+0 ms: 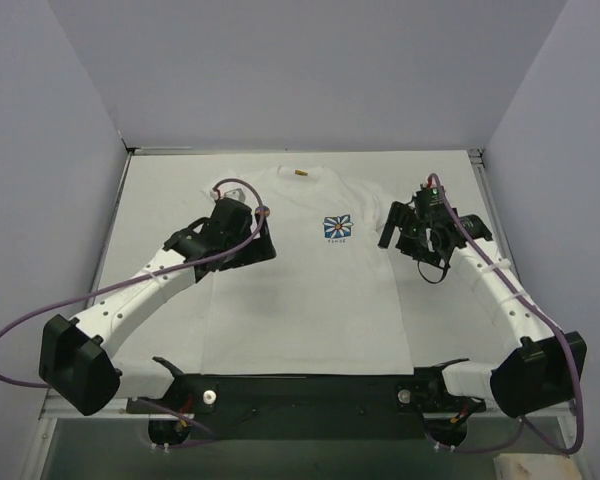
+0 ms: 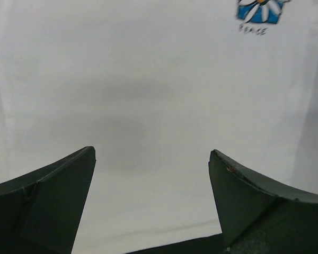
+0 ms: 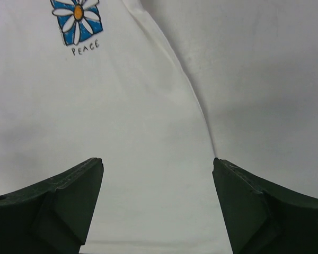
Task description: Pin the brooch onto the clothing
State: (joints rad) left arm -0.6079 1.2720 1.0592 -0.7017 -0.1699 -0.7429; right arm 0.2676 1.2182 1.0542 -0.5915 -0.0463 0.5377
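The white T-shirt [image 1: 310,290] lies flat on the table, its blue daisy print [image 1: 337,229] on the chest. A tiny round badge by my left gripper looks like the brooch; it is too small to be sure. My left gripper [image 1: 264,238] is open and empty over the shirt's left side. My right gripper [image 1: 390,228] is open and empty over the shirt's right edge. The left wrist view shows plain shirt cloth [image 2: 148,79] between the fingers [image 2: 58,196] and the print [image 2: 259,10] at top right. The right wrist view shows the print [image 3: 76,20] and the shirt's side edge [image 3: 196,100].
The white table [image 1: 160,200] is walled by grey panels at the back and both sides. Bare table [image 3: 270,79] lies right of the shirt in the right wrist view. Purple cables loop off both arms.
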